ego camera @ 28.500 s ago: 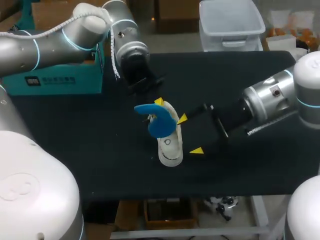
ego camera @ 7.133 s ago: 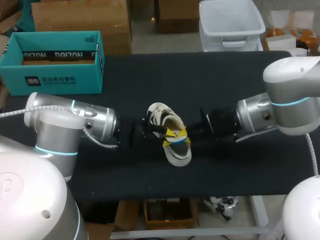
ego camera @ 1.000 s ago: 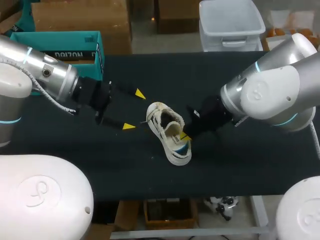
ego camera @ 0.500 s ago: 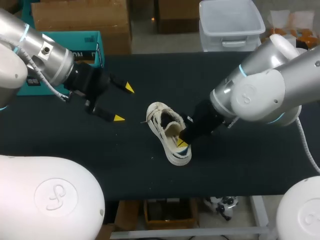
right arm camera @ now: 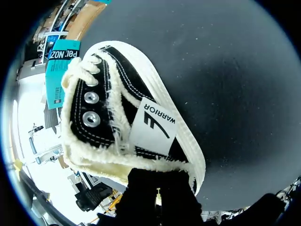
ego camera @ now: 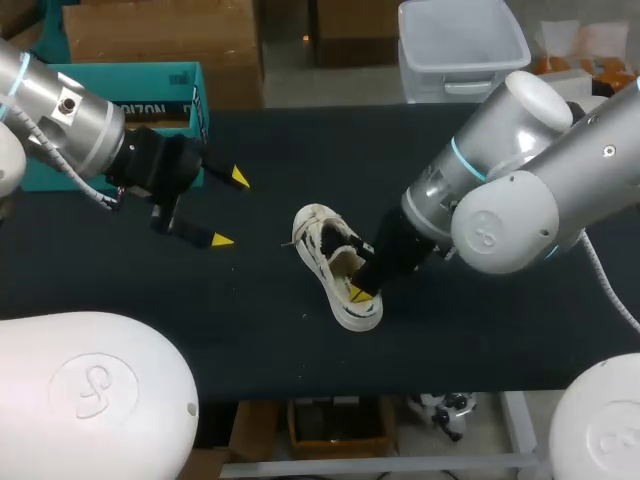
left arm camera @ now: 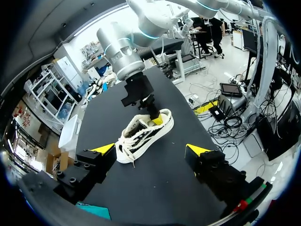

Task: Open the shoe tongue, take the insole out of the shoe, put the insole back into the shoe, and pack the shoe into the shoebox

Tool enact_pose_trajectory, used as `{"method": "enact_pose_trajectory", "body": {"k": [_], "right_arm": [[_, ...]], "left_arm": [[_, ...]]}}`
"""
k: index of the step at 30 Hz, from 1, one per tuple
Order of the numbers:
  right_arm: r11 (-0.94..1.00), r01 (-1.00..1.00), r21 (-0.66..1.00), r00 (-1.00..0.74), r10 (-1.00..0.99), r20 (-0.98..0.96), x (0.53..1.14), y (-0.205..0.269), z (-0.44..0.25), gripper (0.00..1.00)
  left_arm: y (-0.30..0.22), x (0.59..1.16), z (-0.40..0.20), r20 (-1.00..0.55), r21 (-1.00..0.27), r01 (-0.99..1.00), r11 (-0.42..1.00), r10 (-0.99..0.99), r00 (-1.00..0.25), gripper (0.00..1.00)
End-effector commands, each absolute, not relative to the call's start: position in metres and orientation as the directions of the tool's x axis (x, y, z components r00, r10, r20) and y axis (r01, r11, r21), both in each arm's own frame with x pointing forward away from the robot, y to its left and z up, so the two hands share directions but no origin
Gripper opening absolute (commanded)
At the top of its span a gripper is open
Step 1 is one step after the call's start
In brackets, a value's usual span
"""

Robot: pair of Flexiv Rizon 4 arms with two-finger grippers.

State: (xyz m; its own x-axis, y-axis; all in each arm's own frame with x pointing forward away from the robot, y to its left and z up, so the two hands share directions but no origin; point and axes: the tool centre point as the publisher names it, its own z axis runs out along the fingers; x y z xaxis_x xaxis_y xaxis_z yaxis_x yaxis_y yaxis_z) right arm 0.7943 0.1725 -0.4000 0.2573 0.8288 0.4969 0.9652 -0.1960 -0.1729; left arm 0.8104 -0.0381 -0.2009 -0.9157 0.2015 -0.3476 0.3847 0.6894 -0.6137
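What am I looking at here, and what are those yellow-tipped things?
Two robot arms work at a black table. One picture looks down from above; the two round ones come from cameras on the arms' wrists. The yellow tips mark each arm's end effector, its grasping part. The left end effector is open and empty, near the teal shoebox. The right end effector is at the heel opening of a black and white shoe on the table; whether it grips the shoe cannot be seen.
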Motion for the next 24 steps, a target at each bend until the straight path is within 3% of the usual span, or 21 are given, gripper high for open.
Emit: {"method": "enact_pose_trajectory", "body": {"k": [1,24], "right_arm": [[-0.215,0.973,-0.082,0.226,0.820,0.526,0.789,0.166,-0.386,0.00],[0.010,0.976,0.220,-0.115,0.876,0.469,0.804,0.114,-0.311,0.00]], "left_arm": [[-0.042,0.805,-0.192,-0.344,-0.598,0.385,0.704,0.208,-0.916,1.00],[-0.033,0.790,-0.187,-0.274,-0.517,0.272,0.812,0.145,-0.951,1.00]]}}
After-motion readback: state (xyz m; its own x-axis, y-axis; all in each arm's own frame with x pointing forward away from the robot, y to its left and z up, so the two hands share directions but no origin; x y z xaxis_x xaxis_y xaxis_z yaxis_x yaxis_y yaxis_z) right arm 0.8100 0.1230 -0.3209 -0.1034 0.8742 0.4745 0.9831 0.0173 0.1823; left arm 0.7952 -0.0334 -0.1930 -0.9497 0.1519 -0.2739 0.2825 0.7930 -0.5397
